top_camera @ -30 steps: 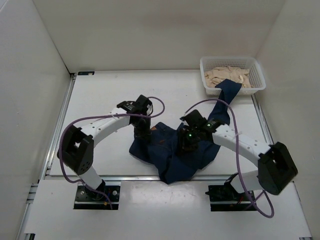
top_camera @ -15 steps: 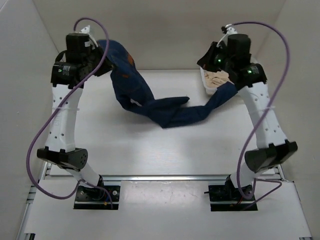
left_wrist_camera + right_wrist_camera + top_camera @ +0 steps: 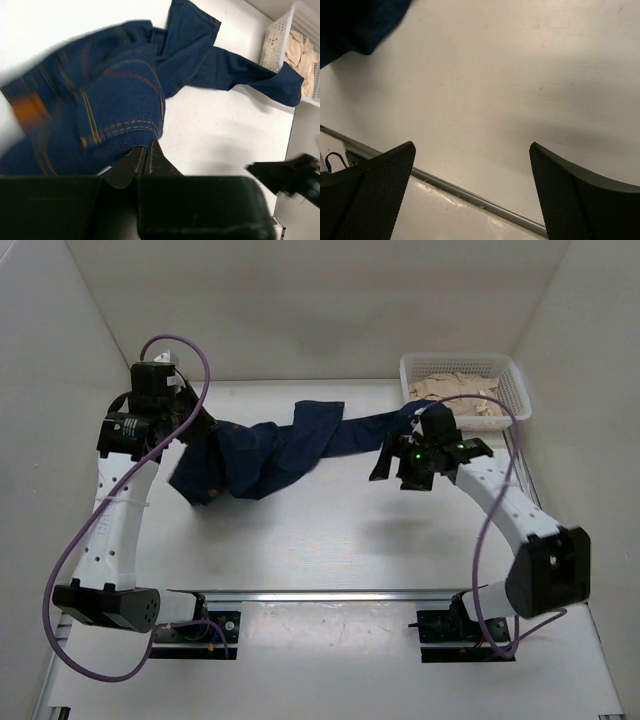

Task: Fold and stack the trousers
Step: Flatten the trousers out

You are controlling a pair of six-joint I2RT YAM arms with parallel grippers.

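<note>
Trousers (image 3: 270, 445): bunched, strung across the far half of the table (image 3: 330, 530) from 10 o'clock to 1 o'clock, leg end near the basket (image 3: 515, 390). Left gripper (image 3: 148, 150): fingers pressed together, pinching denim at the 10 o'clock end. Right gripper (image 3: 472, 145): fingers spread wide, empty, over bare table.

The trousers (image 3: 270, 445) are dark navy blue with orange stitching and a tan patch (image 3: 22, 107). The basket (image 3: 517, 390) is white lattice, holding beige cloth (image 3: 455, 388). The table (image 3: 320, 540) is plain white; the cables (image 3: 178, 338) are purple
</note>
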